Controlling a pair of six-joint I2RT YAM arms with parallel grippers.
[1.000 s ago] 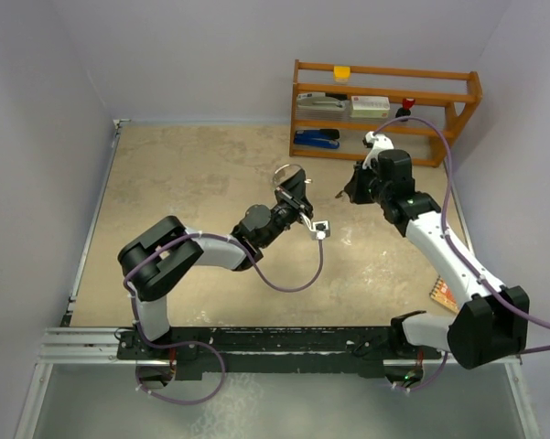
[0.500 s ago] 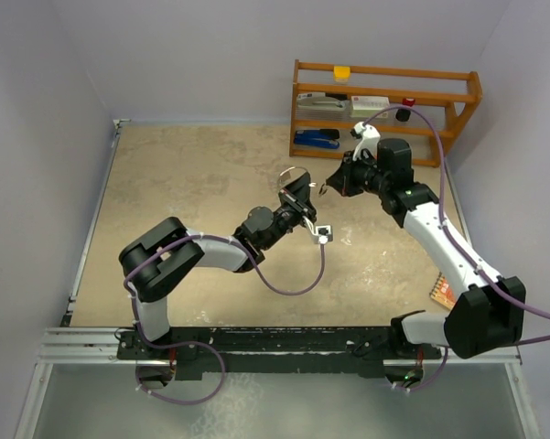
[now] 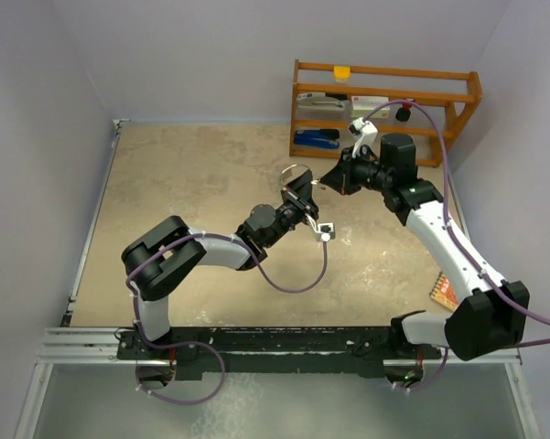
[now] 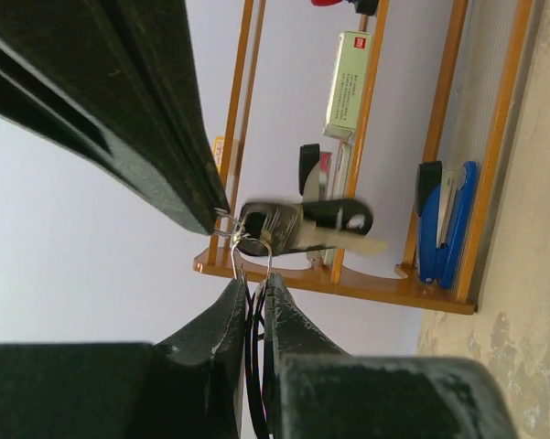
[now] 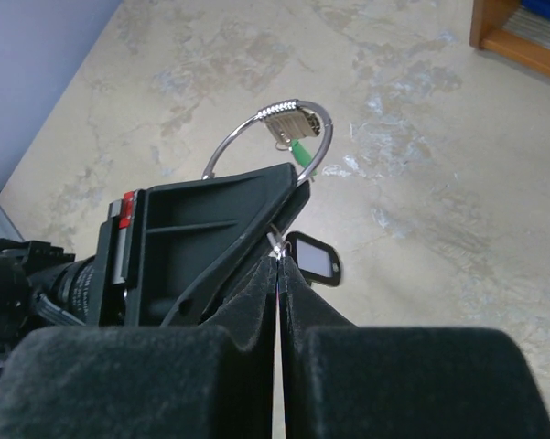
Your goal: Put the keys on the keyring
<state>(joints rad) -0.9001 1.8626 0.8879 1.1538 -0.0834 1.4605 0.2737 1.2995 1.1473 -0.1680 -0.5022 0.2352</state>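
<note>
Left gripper (image 3: 298, 190) is pinched narrow on the keyring (image 5: 256, 128), held aloft. A green key (image 5: 302, 157) and a silver key (image 5: 285, 121) hang on the ring. Right gripper (image 5: 276, 261), at the left's 3 o'clock in the top view, has its fingers fully together on the black-headed key (image 5: 313, 256).

A lab test cell: blank grey walls (image 3: 165, 55) box in the tabletop (image 3: 183, 183).

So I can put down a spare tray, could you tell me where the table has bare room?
The widest bare patch of table lies between the left wall and the left arm. A smaller one lies between that arm's cable loop and the right arm. It is crowded before the wooden rack, where both jaws meet at the keyring.
</note>
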